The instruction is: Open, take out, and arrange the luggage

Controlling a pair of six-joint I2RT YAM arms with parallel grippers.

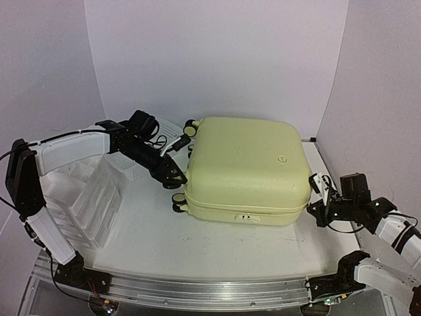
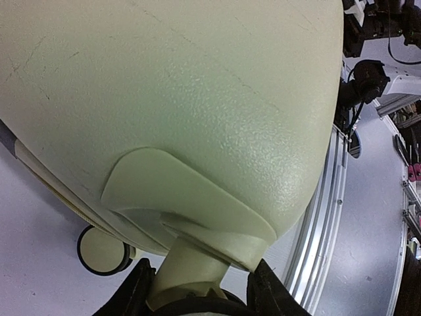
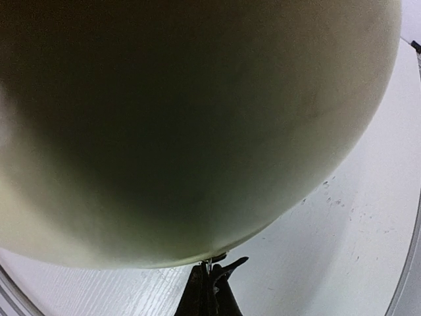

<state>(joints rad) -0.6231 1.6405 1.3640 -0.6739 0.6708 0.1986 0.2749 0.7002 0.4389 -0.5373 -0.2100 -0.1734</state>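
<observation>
**A:** Starting with the biggest thing, what is in front of you?

**B:** The white table (image 1: 197, 257). In its middle is the luggage (image 1: 247, 168), lying flat with its pale yellow shell closed and its wheels toward the left.

**A:** And beside it?

**B:** To the left, toward the near edge, stands a white drawer organizer (image 1: 85, 197). Just beyond it on the far side is a white mesh basket (image 1: 135, 172), partly hidden by my left arm.

**A:** Your hands?

**B:** My left gripper (image 1: 176, 179) is at the luggage's left side, between the far wheel and the near one. From the wrist, its fingers (image 2: 139, 293) stand on either side of a cream caster stem (image 2: 197, 270), right against it. I cannot tell whether they are pressing it. My right gripper (image 1: 317, 201) sits at the right near corner, clenched tight, with its tip just under the curve of the shell. I cannot tell whether it pinches anything.

**A:** The smallest thing?

**B:** A black-rimmed wheel (image 2: 102, 250) rests on the table close beside that stem.
</observation>
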